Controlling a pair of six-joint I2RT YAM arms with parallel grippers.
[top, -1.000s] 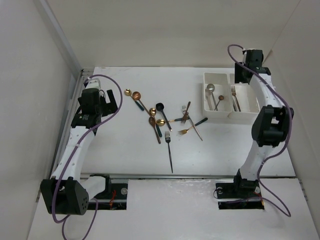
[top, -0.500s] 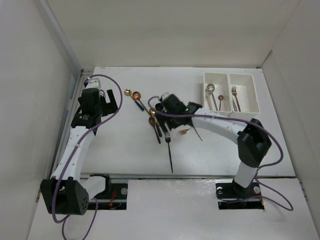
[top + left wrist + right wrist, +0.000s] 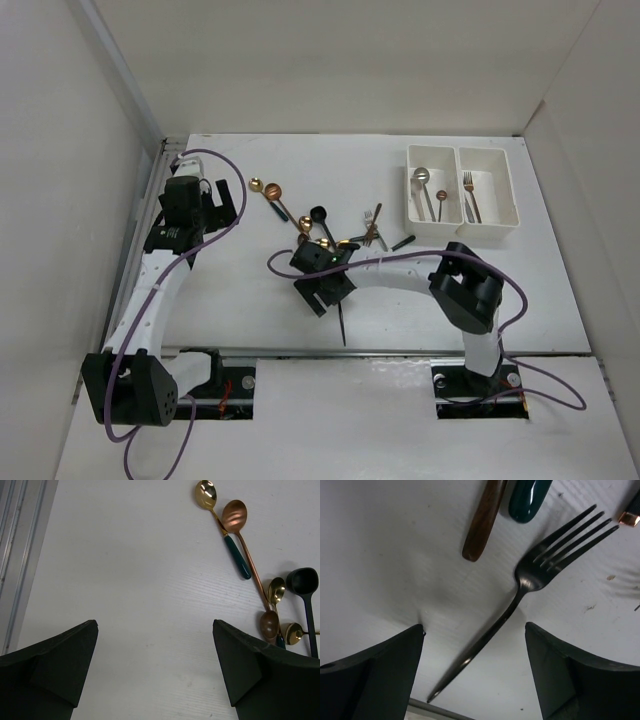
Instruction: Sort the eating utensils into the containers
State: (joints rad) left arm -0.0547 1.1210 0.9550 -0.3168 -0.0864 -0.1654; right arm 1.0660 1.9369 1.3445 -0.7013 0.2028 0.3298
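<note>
Slippage is risked: the black fork [image 3: 540, 565] lies flat, slanted between the wide jaws of the right gripper [image 3: 474, 628]. The left gripper [image 3: 155, 625] is likewise spread, empty.

White table [image 3: 240, 295]; white walls [image 3: 60, 150] around; metal rail [image 3: 20, 540] along left edge.

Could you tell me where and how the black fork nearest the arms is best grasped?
I'd grip the black fork mid-handle, from straight above, straddling its width: it lies flat, the handle slim and free, the tines close to other handles.

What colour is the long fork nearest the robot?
Black all over, this slim fork; clearest in the right wrist view.
</note>
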